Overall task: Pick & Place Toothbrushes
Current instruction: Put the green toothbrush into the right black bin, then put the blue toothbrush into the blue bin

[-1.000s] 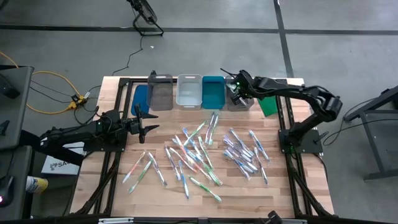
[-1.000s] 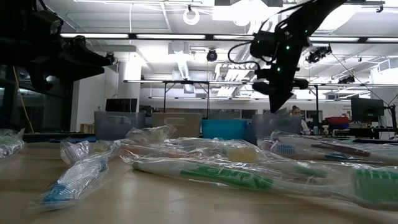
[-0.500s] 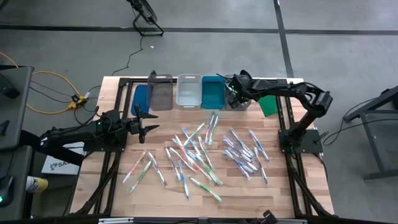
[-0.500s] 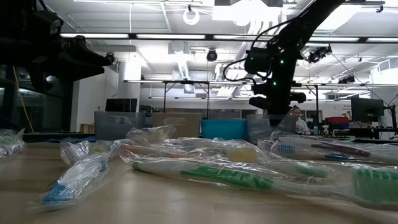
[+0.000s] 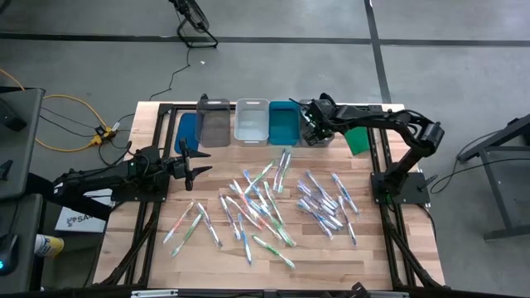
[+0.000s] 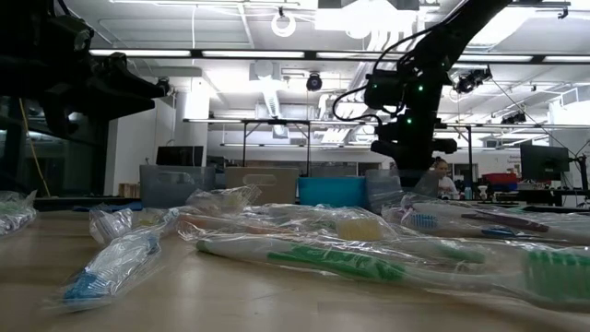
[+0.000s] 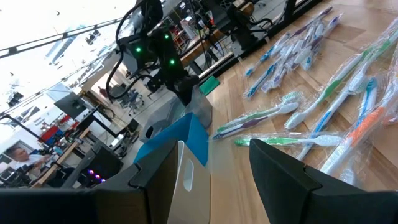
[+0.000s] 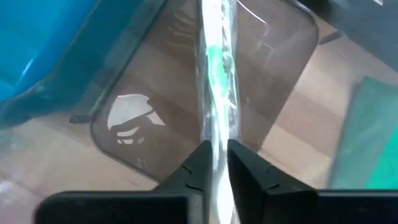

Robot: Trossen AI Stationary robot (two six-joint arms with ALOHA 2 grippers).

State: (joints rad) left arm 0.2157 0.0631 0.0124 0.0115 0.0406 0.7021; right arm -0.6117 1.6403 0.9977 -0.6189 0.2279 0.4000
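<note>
Wooden tabletop [image 5: 157, 265] at frame centre carries dozens of toothbrushes [image 5: 265, 203] unsorted, so most work remains, while the right claw [image 8: 216, 163], clamped on one wrapped toothbrush [image 8: 217, 68], hangs over the clear bin [image 8: 273, 56] upper right, and the left claw [image 5: 201, 170] waits apart.

High overhead, low table-level; both share toothbrushes [image 5: 265, 203] [image 6: 304, 258].
</note>
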